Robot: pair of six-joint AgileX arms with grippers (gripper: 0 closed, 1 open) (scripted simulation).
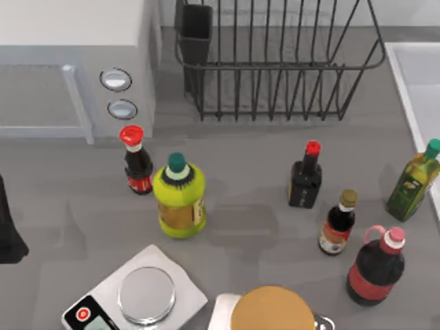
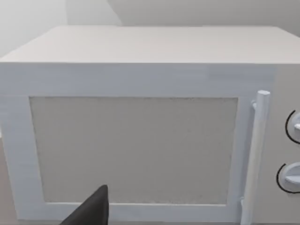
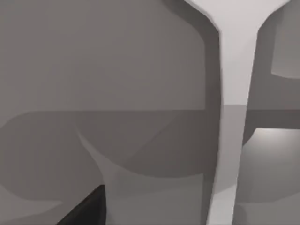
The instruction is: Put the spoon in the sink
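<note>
A long white spoon (image 3: 233,93) runs across the right wrist view very close to the camera, widening at one end, over grey table. A dark part of my right gripper (image 3: 86,208) shows beside it, apart from the spoon; whether the spoon is held I cannot tell. The sink (image 1: 407,103), a white basin with a pale rim, lies at the table's far right edge in the top view. My left arm (image 1: 8,230) is parked at the left edge, and my left gripper (image 2: 91,211) faces the microwave door.
A white microwave (image 1: 75,62) stands at the back left, with a black wire dish rack (image 1: 275,69) beside it. Several bottles (image 1: 179,196) stand across the middle and right. A kitchen scale (image 1: 141,295) and a round wooden-topped object (image 1: 271,309) sit at the front.
</note>
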